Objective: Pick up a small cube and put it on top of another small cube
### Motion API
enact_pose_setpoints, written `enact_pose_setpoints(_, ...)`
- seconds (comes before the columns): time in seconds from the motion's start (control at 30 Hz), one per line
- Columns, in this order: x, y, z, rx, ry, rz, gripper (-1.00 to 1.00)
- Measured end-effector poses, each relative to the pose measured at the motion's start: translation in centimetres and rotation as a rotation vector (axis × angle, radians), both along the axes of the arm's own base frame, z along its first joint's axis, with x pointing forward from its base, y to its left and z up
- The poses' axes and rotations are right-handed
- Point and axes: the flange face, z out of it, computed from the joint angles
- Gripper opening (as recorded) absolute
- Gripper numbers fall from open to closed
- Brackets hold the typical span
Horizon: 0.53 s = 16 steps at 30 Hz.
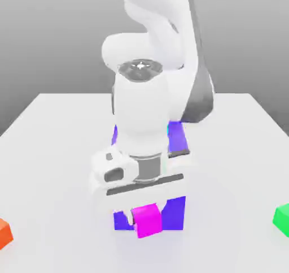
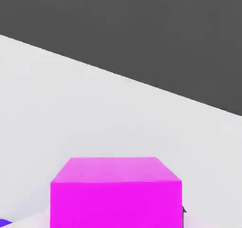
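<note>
End effector (image 1: 148,220) appears closed on the small magenta cube (image 1: 147,220), at the big purple-blue cube's (image 1: 175,212) near face; lift straight up, grip firm, before carrying toward the target cube.

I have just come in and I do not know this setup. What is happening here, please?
A white robot arm reaches down over a white table. Its gripper is at a small pink cube, which sits in front of a big purple-blue cube. Whether the jaws already grip the pink cube is not clear. An orange cube lies at the exterior view's left edge, a green cube at its right.
</note>
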Motion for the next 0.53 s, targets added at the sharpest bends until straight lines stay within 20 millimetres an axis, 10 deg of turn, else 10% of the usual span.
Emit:
enact_pose_setpoints(0.27,-5.8,20.0,0.7,-0.012,0.013,0.393,-1.0)
enact_pose_setpoints(0.4,-9.5,26.9,-4.6,-0.029,0.021,0.548,-1.0)
enact_pose_setpoints(0.43,-9.7,27.2,-5.4,-0.03,0.021,0.556,1.0)
enact_pose_setpoints(0.53,-9.7,27.2,-5.4,-0.03,0.021,0.556,1.0)
